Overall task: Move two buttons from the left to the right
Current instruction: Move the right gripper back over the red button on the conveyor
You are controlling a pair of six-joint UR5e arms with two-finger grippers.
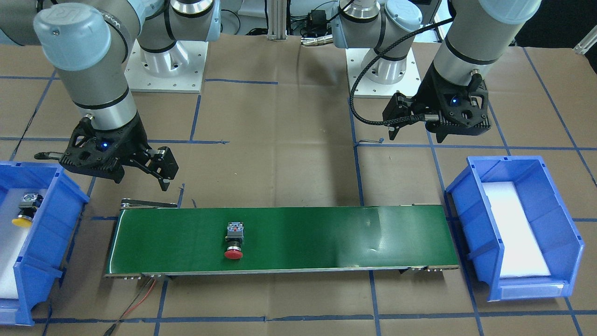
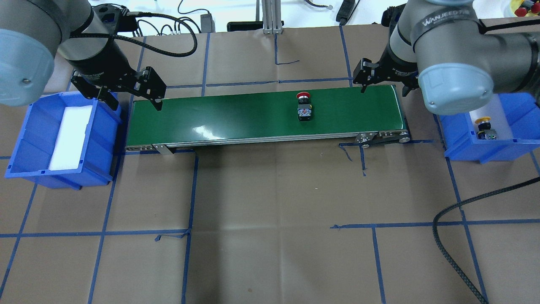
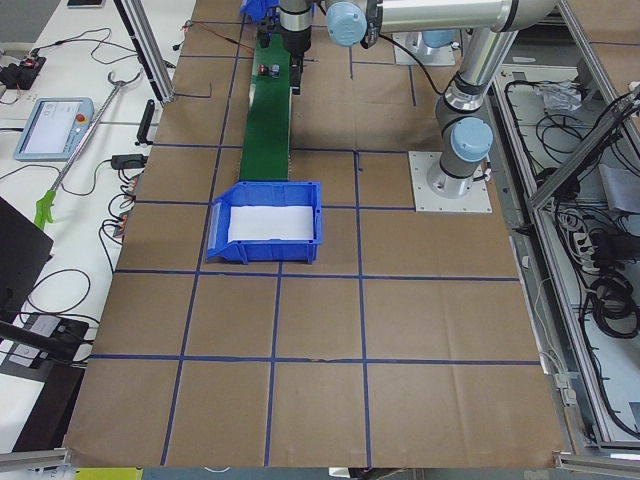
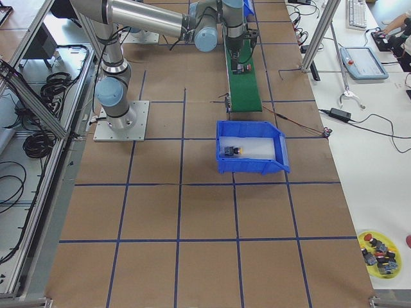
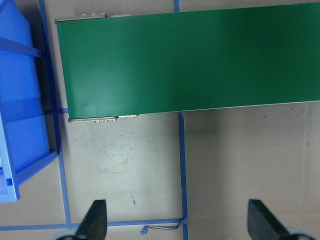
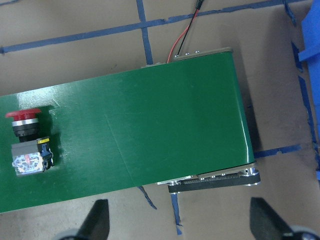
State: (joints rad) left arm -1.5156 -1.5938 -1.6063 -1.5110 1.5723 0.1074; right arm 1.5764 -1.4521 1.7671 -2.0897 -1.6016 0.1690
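Note:
The red button [image 2: 303,107] lies on its side on the green conveyor belt [image 2: 232,118], toward the belt's right part; it also shows in the front view [image 1: 234,240] and the right wrist view [image 6: 27,145]. The yellow button [image 2: 485,126] lies in the blue bin [image 2: 517,109] at the robot's right, also seen in the front view [image 1: 25,210]. My right gripper [image 2: 382,86] is open and empty above the belt's right end. My left gripper [image 2: 135,101] is open and empty above the belt's left end; its fingers [image 5: 95,220] show only belt and paper between them.
A blue bin [image 2: 25,139] lined with a white foam pad stands at the belt's left end, with no button in it. Red and black wires [image 6: 182,37] leave the belt's right end. A yellow dish [image 4: 379,247] with several spare buttons sits far off.

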